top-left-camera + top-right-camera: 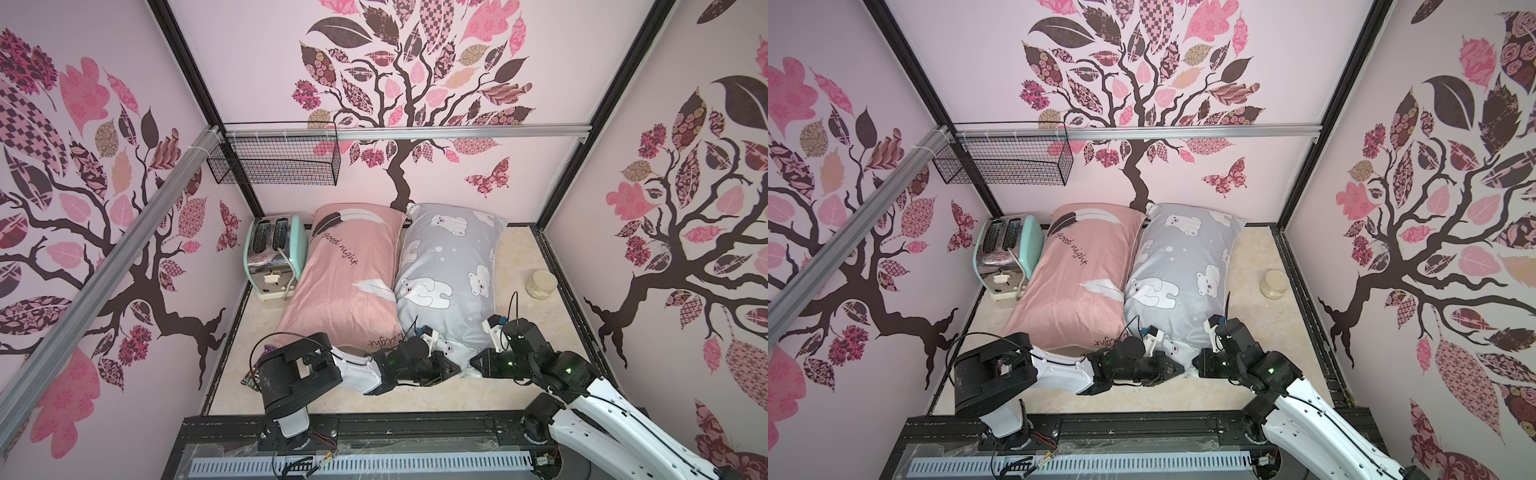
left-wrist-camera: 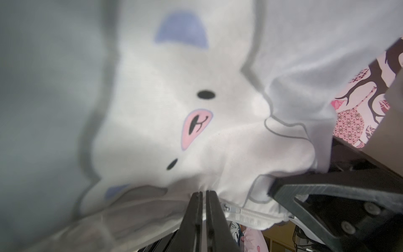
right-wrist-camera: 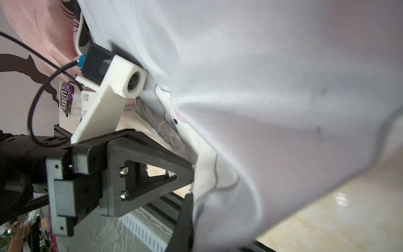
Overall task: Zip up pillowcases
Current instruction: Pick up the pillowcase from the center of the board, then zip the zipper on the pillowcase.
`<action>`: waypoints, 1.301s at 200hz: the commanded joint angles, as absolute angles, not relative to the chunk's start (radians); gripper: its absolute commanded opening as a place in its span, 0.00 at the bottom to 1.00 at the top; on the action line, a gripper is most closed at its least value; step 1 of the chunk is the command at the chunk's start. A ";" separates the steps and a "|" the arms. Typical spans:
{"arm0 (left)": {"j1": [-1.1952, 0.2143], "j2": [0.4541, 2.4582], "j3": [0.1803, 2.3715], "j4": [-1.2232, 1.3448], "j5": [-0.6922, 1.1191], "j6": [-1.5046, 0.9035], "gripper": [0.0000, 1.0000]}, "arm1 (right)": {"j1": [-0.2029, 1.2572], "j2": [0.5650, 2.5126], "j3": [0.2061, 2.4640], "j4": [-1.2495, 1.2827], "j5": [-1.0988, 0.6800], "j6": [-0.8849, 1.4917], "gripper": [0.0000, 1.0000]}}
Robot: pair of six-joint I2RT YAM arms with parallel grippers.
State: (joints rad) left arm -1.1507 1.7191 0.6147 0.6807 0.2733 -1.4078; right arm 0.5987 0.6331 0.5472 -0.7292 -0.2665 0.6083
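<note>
Sideways, left arm [image 1: 357,370] low, right arm [image 1: 602,397] bent, fingers [image 2: 194,218] pinching grey pillowcase [image 1: 449,266].

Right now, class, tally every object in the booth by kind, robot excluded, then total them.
Pillowcases: 2 (pink pillowcase, grey pillowcase)
Toaster: 1
Jar: 1
Wire basket: 1
Candy packet: 1
Total: 6

Matt cloth pink pillowcase [image 1: 345,270], matt cloth grey pillowcase [image 1: 449,257], glossy stone-look tabletop [image 1: 519,251], mirror-bright metal toaster [image 1: 266,266].
</note>
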 commanded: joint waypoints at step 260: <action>-1.147 1.747 0.634 0.744 0.319 -1.430 0.13 | 0.594 0.638 0.571 -0.719 -0.267 0.571 0.00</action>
